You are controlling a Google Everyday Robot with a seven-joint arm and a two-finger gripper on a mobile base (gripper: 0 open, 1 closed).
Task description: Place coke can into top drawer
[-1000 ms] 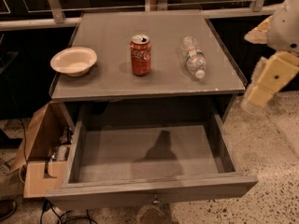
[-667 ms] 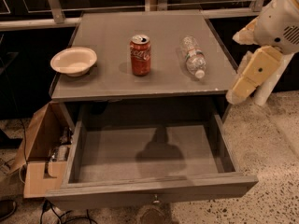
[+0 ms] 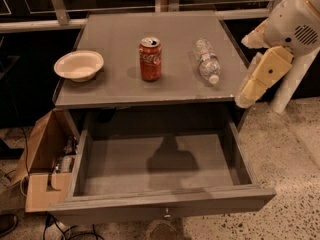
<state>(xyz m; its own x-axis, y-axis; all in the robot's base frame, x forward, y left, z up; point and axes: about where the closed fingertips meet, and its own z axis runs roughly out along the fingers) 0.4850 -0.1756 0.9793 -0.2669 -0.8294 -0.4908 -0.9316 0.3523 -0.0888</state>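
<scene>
The grey counter [image 3: 120, 89] was seen filling the upper middle of the view, and beneath it the top drawer [image 3: 165, 204] was found pulled fully open, with nothing seen on the visible part of its floor except a shadow. The robot's pale arm [image 3: 290, 24] was seen at the right edge, and the hand [image 3: 245, 98] was held low beside the counter's right front corner, apart from everything on the surface; it was fully open, and nothing was seen grasped in it. A cardboard box [image 3: 42, 149] was noted on the floor to the left of the drawer. On the counter, a white bowl [image 3: 78, 65] was placed at the left, and a clear water bottle [image 3: 206, 60] was laid on its side at the right. Between them the coke can [image 3: 150, 59] was stood upright near the middle, well apart from the hand. The task was judged to be at an early stage – the opening of the drawer was done, but the can had yet to be reached, grasped, lifted and set down inside.
</scene>
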